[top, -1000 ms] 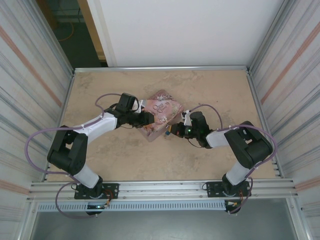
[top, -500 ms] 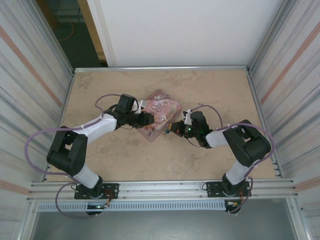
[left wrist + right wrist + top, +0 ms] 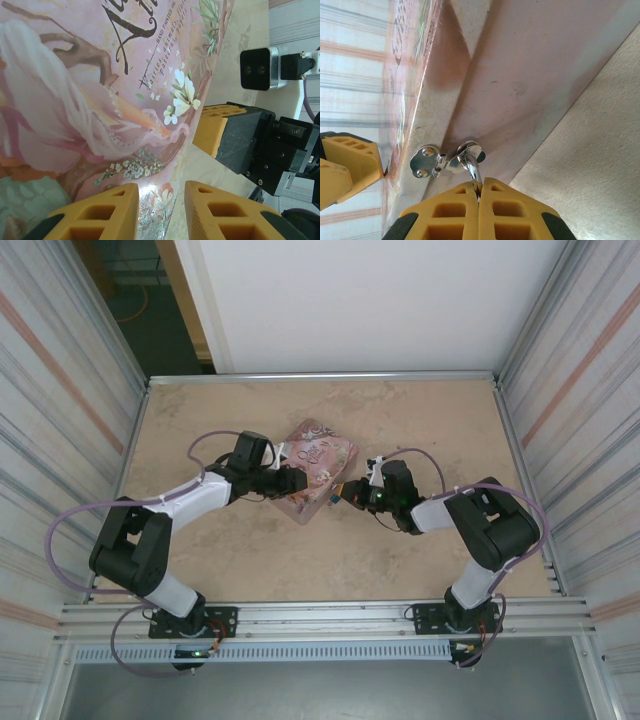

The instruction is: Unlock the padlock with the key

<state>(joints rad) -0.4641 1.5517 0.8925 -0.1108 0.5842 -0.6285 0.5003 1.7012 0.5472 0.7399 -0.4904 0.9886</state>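
Right tool (image 3: 479,189) tight on padlock (image 3: 474,171) shackle — at the tin hasp (image 3: 427,162)

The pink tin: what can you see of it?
The pink tin is rectangular, its lid painted with a figure, white flowers and script lettering. It lies on the table between the arms. Its side wall looks metal and carries a silvery hasp. The padlock's shackle passes through it, pinched by the right gripper. The left gripper sits at the lid's edge.

Left end effector (image 3: 161,202) spread, straddling pink tin (image 3: 75,100) edge; right end effector (image 3: 215,129) beside.
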